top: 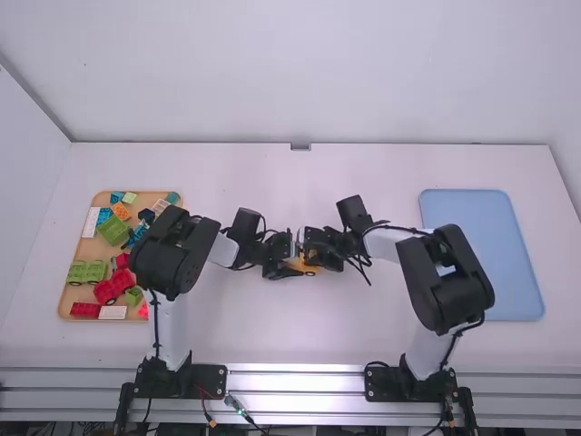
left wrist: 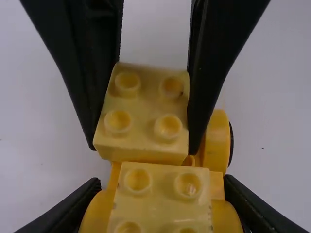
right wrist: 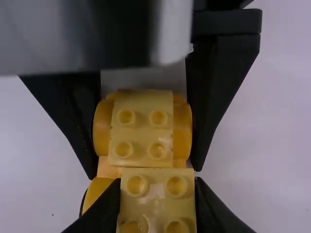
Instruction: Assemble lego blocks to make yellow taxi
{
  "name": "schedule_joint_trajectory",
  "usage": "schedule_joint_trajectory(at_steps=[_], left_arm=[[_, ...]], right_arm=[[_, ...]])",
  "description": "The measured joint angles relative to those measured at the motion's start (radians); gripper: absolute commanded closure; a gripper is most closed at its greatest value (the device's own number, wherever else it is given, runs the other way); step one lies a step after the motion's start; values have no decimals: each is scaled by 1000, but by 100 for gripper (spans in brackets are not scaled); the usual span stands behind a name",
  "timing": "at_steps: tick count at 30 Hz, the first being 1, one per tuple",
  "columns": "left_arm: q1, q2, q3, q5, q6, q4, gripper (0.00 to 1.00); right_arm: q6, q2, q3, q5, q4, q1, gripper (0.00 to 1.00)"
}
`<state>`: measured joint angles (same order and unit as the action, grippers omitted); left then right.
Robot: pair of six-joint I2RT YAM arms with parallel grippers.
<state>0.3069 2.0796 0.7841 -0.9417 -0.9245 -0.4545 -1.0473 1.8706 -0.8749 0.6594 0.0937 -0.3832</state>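
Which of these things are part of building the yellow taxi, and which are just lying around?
Part of the job:
Wheeled yellow base, in the left gripper
Mounted yellow block, on that base
Second yellow block, in the right gripper

Just lying around:
Green wheeled block
Red wheeled block
Tan tray under both
Blue tray

A gripper could pass over the white table (top: pixel 295 331) on the near side of the yellow car (top: pixel 311 271), or beyond the car toward the back wall (top: pixel 300 73). Directly left of the car, the left gripper (top: pixel 292 265) and its arm block the way, fingers clamped on the car's sides; directly right, the right gripper (top: pixel 311 252) and its arm do, holding a yellow block (right wrist: pixel 156 196). Well left of the car stands the block-filled wooden tray (top: pixel 64 295); well right, the blue tray (top: pixel 508 263).
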Motion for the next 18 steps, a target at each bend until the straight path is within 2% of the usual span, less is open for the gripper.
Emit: schedule_joint_trajectory(at_steps=[18], left_arm=[[-2, 0, 0, 11, 8, -8, 40]], right_arm=[[26, -3, 11, 83, 13, 24, 75]])
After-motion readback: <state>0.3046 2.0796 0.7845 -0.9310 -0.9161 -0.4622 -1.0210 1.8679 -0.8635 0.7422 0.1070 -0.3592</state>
